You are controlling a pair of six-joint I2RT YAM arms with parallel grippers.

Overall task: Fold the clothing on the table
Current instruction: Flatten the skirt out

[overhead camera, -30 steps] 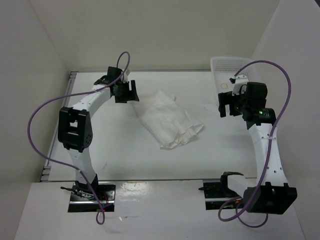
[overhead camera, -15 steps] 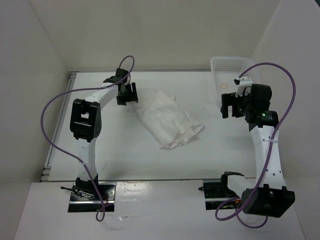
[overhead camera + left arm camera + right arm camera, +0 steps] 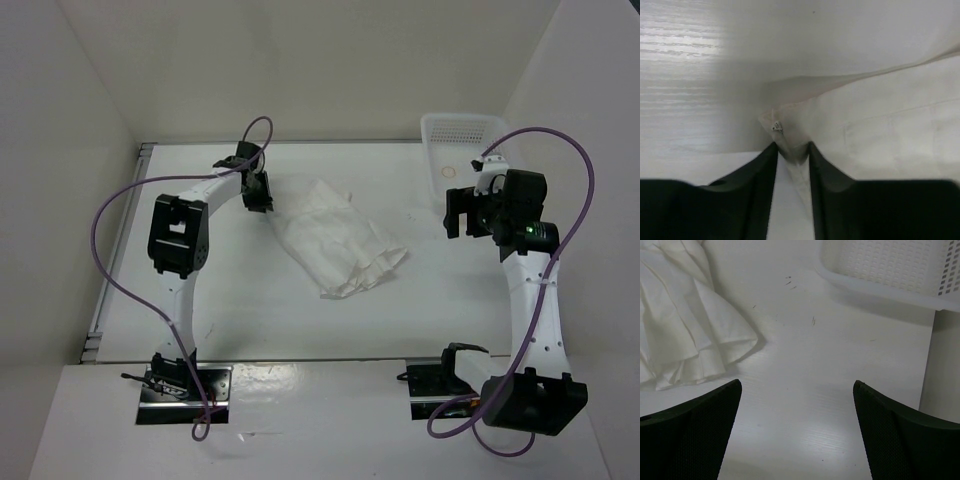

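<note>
The white tabletop [image 3: 230, 300] carried everything in view. Near its middle lay the clothing [image 3: 335, 238], a wrinkled white garment lying flat. Its long axis ran on a diagonal from the far left to the near right, where the pleated hem [image 3: 715, 347] fanned out. A white perforated basket [image 3: 460, 130] stood in the far right corner, well apart from the garment.

The left end effector [image 3: 257, 192] sat right at the garment's far-left end and was by far the nearer of the two. In its wrist view the fingers [image 3: 752, 182] stood close together, with a bunched corner of fabric wedged between them and touching both. It read as clamped on that corner. From that grip the whole garment stretched away toward the right and the near edge.

The right end effector [image 3: 457, 212] hung over bare tabletop to the right of the garment, between it and the basket. Its fingers were wide apart and held nothing, and the hem end lay off to its left, not touching.

The coming move probably cut across that diagonal. The pinched corner would travel right and slightly away, across the garment's far end, while the right arm stayed put.

A tiny grey fleck [image 3: 776, 127] showed on the pinched corner, too small to identify.
</note>
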